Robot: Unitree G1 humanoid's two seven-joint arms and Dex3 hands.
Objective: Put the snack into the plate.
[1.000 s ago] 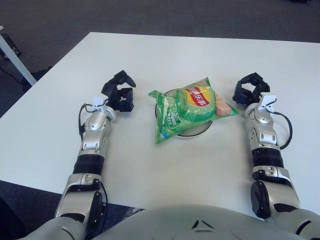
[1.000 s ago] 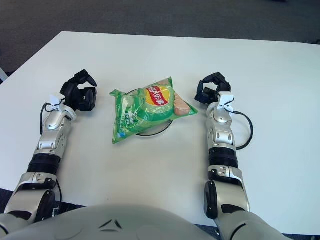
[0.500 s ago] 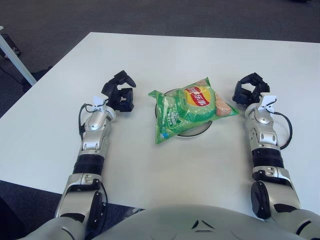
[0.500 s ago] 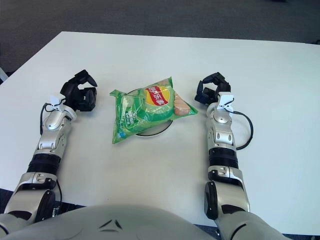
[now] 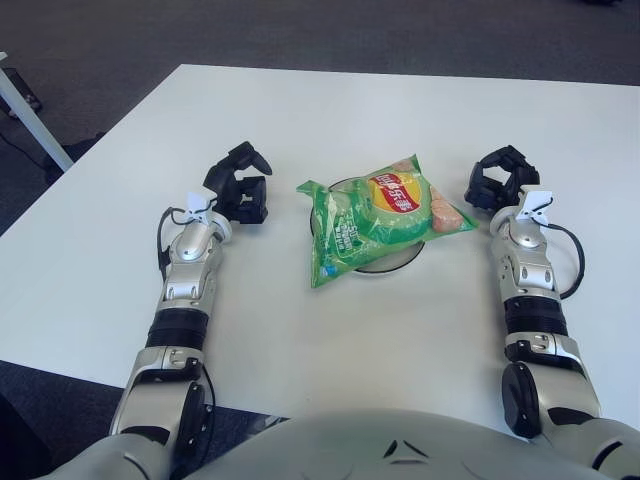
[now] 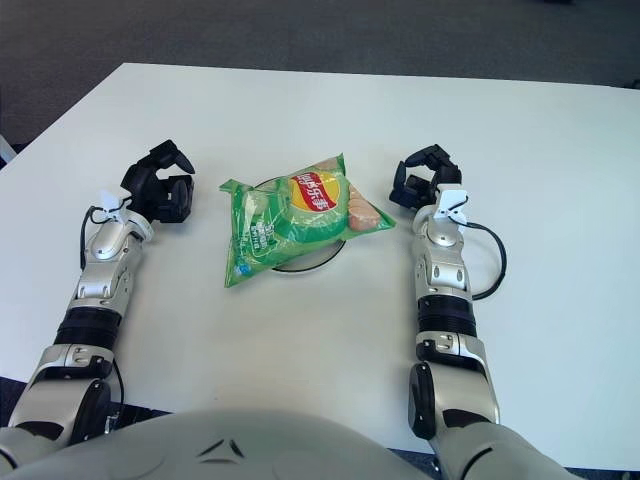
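**Caller:** Nothing had moved since the earlier frames; both arms and the bag sat exactly where they had been.

**Analyst:** Agreed. The snack bag, green with a yellow and red label, lay at frame centre on top of the plate, covering most of it.

**Caller:** And the hands?

**Analyst:** The left hand showed left of the bag, apart from it, its fingers curled inward around nothing. The right hand showed right of the bag, just beside the bag's right corner, fingers likewise curled on nothing.

**Caller:** So which one was nearer?

**Analyst:** The right, by a shade. The bag's long axis ran from lower left to upper right, so its upper-right end pointed toward that hand, while its lower-left corner hung past the plate's rim onto the white table.

**Caller:** Job done, then?

**Analyst:** It looked that way; the bag appeared to rest in the plate with both hands clear.

**Caller:** Anything hidden?

**Analyst:** Most of the plate. Only parts of its rim peeked out, so how centred the bag sat could not be judged.
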